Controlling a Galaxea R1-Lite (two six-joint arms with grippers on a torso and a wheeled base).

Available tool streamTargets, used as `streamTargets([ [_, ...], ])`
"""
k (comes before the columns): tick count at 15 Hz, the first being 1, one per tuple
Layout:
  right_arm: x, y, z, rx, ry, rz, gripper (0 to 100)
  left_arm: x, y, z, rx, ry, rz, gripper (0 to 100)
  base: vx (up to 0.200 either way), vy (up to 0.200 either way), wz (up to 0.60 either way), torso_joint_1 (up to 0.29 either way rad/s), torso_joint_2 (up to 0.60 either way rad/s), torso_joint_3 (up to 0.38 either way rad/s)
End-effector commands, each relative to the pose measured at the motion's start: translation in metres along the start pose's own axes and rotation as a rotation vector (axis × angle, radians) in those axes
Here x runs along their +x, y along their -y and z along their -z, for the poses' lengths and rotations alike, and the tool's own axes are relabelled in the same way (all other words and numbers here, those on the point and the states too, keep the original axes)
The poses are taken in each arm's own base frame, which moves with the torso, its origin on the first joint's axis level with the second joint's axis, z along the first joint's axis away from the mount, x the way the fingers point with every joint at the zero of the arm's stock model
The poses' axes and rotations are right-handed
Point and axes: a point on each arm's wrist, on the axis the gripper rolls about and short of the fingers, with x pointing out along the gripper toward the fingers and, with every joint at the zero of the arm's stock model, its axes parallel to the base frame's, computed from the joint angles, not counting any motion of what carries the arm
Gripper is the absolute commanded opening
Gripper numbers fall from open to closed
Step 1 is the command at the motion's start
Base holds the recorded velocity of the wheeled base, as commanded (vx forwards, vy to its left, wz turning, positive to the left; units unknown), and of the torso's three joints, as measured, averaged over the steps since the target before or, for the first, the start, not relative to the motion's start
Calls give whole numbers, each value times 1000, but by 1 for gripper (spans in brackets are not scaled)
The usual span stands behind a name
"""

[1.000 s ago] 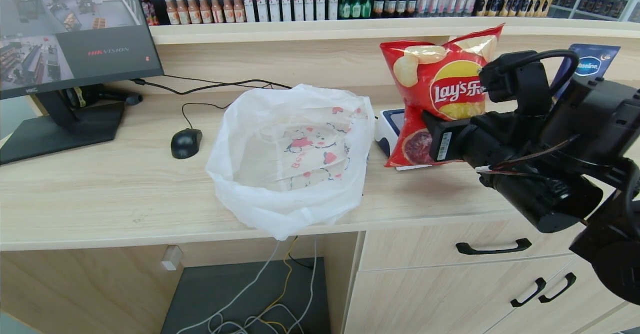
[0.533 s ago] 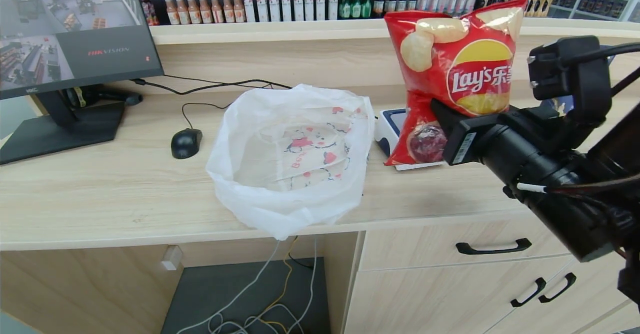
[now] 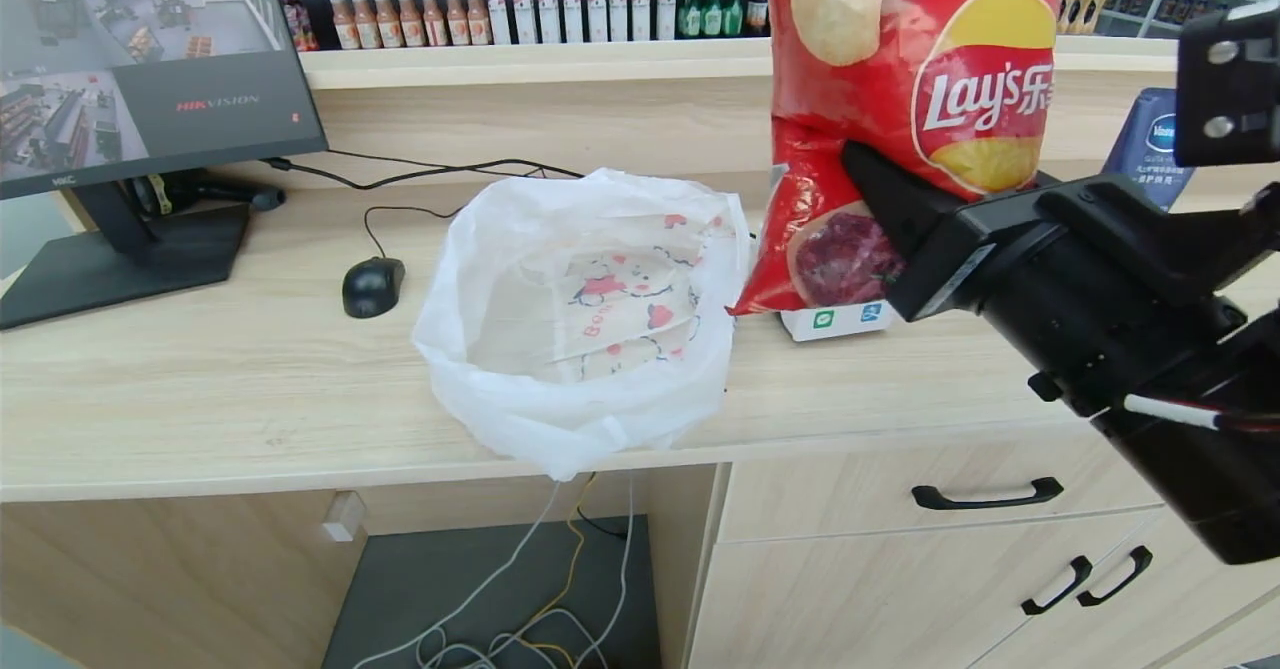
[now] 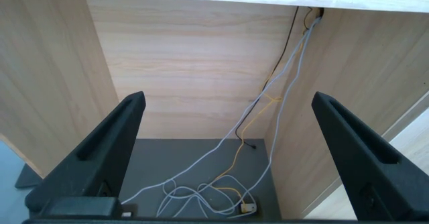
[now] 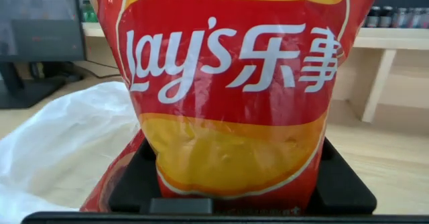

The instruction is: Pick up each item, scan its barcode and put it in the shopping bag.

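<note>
A red bag of potato chips (image 3: 900, 99) hangs upright above the counter's right side, and my right gripper (image 3: 885, 214) is shut on its lower part. The same chip bag (image 5: 228, 90) fills the right wrist view, with black fingers (image 5: 131, 180) pressing its sides. Just left of the chips, the white shopping bag (image 3: 585, 309) sits open on the counter with nothing inside. Below the chip bag's bottom edge is the white and blue scanner (image 3: 835, 319). My left gripper (image 4: 228, 150) is open under the counter, facing cables in the desk recess.
A monitor (image 3: 140, 69) and a black mouse (image 3: 372, 286) stand on the counter's left. Bottles line the shelf (image 3: 560, 14) behind. A blue card (image 3: 1150, 139) leans at the back right. Drawers with black handles (image 3: 985, 496) are below the counter edge.
My right arm has lifted the chip bag higher and brought it nearer to the camera, slightly leftward toward the shopping bag. Its bottom has risen off the scanner.
</note>
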Motion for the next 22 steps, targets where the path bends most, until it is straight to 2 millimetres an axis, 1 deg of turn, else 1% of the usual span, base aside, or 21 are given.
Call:
streamTargets([
  [1,-2,8,-10,36,43,-40,0,0,0,0,0,0,-1,100,0,0,0,0,0,0],
  [3,-3,11,-8,42,45,-26,0,0,0,0,-2,-1,-2,100,0,0,0,0,0,0],
  [5,-7,15,6,1,17,2,0,0,0,0,-2,-1,-1,100,0,0,0,0,0,0],
  [6,-10,16,10,-16,11,5,0,0,0,0,-3,0,-1,100,0,200,0,-2,-2,2],
  [7,-10,16,9,-16,12,7,0,0,0,0,-3,0,-2,100,0,200,0,2,2,7],
  [9,-15,25,16,-35,-9,35,0,0,0,0,-3,0,-1,100,0,200,0,0,2,0],
  [12,-26,27,22,-43,-39,32,0,0,0,0,-6,0,-2,100,0,200,0,1,2,2],
  [14,-26,31,23,-48,-42,48,0,0,0,0,-5,0,-1,100,0,200,0,0,0,2],
  [17,-27,31,24,-50,-46,47,0,0,0,0,-5,0,-2,100,0,200,0,4,5,4],
  [18,-27,31,24,-50,-47,47,0,0,0,0,-3,0,-1,100,0,0,0,0,0,0],
  [20,-18,30,14,-26,-13,49,0,0,0,0,-3,0,-1,100,0,0,0,0,0,0],
  [22,-11,26,9,21,-14,52,0,0,0,0,-3,0,-1,100,0,0,0,0,0,0],
])
